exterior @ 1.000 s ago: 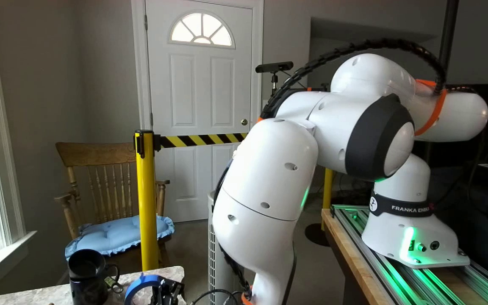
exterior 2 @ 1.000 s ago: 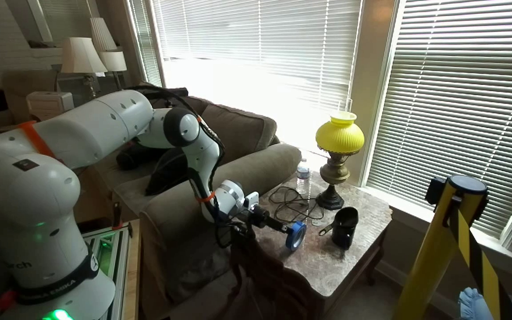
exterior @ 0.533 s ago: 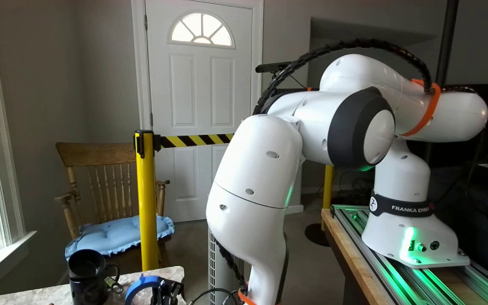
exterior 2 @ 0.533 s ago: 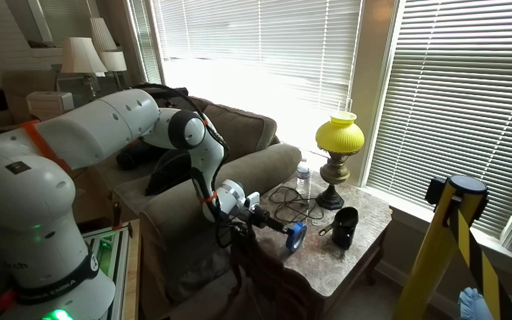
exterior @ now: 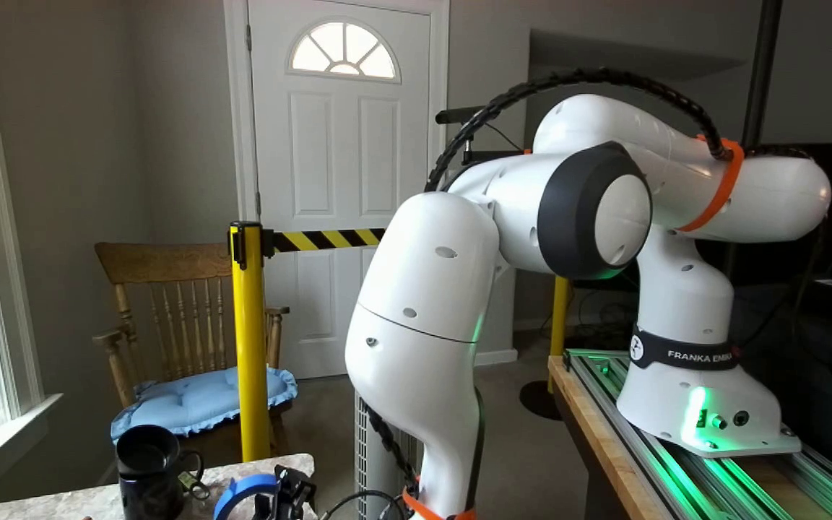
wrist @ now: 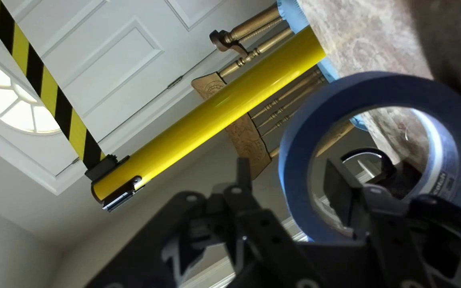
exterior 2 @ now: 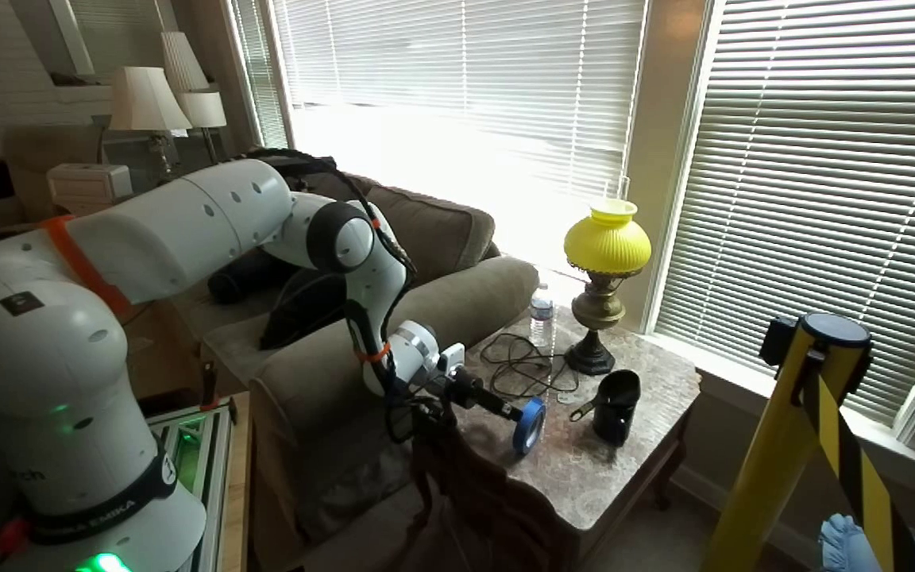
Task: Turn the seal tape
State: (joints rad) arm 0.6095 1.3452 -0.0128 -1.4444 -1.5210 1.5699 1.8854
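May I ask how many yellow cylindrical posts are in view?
2: a yellow cylindrical post before the brown wooden chair, another yellow post behind the white robot arm; more may be hidden.

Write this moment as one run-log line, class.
seal tape: roll on edge | gripper: open, at roll | black mug: on table | turn completion: unclear

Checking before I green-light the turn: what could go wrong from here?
The blue tape roll looks stood on edge; a nudge from the open gripper could tip or roll it.
In the wrist view, one finger overlaps the roll's hole, so withdrawing might drag it.
The black mug stands nearby and might get knocked.
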